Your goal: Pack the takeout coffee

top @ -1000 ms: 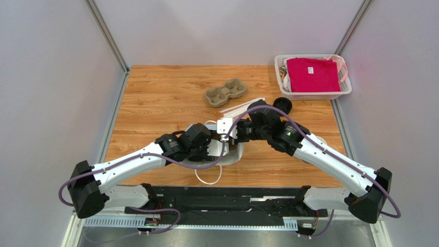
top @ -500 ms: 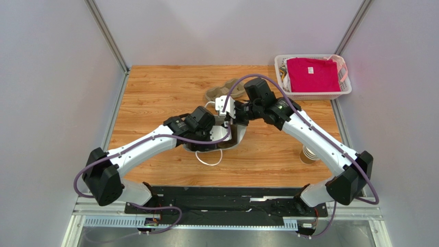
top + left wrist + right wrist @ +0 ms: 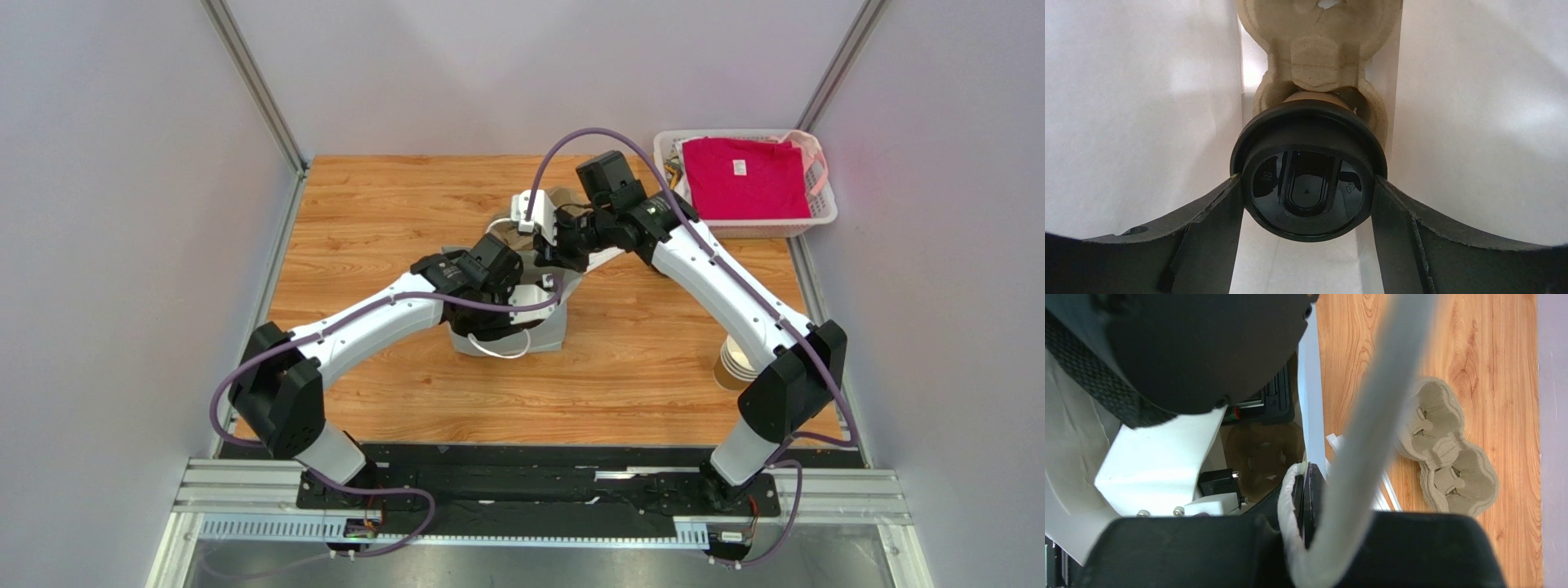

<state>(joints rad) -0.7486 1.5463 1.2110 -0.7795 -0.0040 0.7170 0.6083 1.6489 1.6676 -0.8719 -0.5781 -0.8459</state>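
Note:
In the left wrist view, the takeout coffee [image 3: 1309,177], a brown cup with a black lid, is inside the white paper bag [image 3: 1137,122]. Its base is at the near well of a pulp carrier [image 3: 1321,55] lying in the bag. My left gripper [image 3: 1309,205] is around the cup, a finger against each side of the lid. In the top view the left gripper [image 3: 513,298] reaches into the bag [image 3: 540,333]. My right gripper [image 3: 1301,505] is shut on the bag's rim and white rope handle [image 3: 1370,416]; from above the right gripper [image 3: 555,239] is at the bag's far side.
A second pulp carrier [image 3: 1444,456] lies on the wooden table [image 3: 368,221] beyond the bag, with white sticks [image 3: 1381,493] beside it. A stack of lidless brown cups [image 3: 734,365] stands at the right. A white basket [image 3: 824,211] with a red cloth sits at the far right corner.
Both arms have stretched away from their bases toward the far side. The bag has moved with them, farther up the table, with the left gripper still in it.

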